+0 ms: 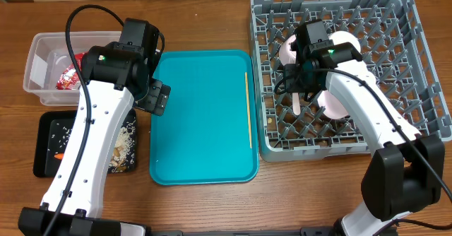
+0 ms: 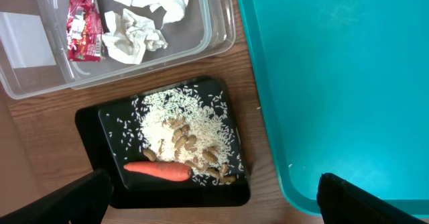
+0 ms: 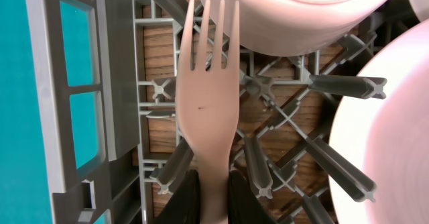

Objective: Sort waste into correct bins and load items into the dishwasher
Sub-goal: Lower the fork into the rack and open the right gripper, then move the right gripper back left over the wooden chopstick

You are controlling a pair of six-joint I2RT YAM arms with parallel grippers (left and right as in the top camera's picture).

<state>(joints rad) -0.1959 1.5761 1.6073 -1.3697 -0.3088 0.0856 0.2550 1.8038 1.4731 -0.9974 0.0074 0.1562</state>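
My right gripper [image 3: 208,200] is shut on the handle of a white plastic fork [image 3: 206,83], tines pointing away, over the lattice base of the grey dishwasher rack [image 1: 265,133]. White dishes stand beside the fork: a bowl [image 3: 301,16] and a plate [image 3: 395,143]. My left gripper [image 2: 214,207] hangs open and empty above the gap between the black tray [image 2: 94,120] and the teal tray. The black tray holds rice, nuts and an orange carrot [image 2: 157,171]. The clear tub [image 2: 214,23] holds a red wrapper [image 2: 84,26] and crumpled napkins [image 2: 144,19]. A thin wooden stick [image 1: 248,109] lies on the teal tray.
The teal serving tray [image 1: 201,116] lies in the middle of the wooden table, between the two bins on the left and the rack on the right. Upright pegs [image 3: 345,84] crowd round the fork. The left arm [image 1: 92,137] reaches over the black tray.
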